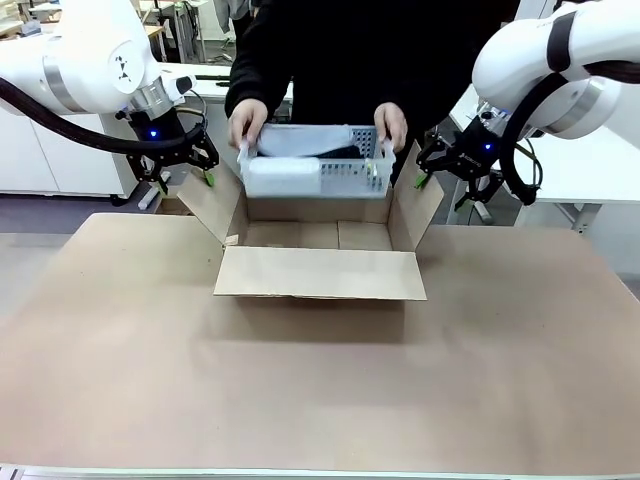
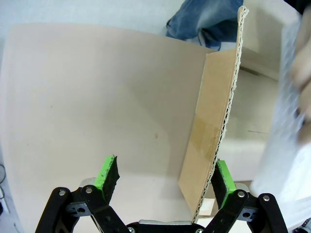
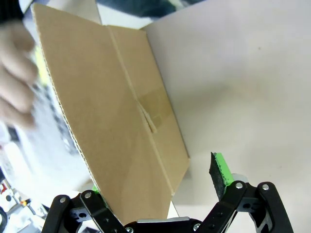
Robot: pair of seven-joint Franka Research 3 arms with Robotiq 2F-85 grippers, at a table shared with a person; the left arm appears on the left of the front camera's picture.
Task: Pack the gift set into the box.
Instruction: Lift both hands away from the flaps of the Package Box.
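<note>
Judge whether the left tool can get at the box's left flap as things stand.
Probably yes: the left tool is open, and the box's left flap stands between its fingers, close to one pad, with nothing else in the gap.

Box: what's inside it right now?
Only bare cardboard floor shows inside the box. A person's hands hold a white basket above its far edge. The near flap hides the floor strip closest to the camera.
</note>
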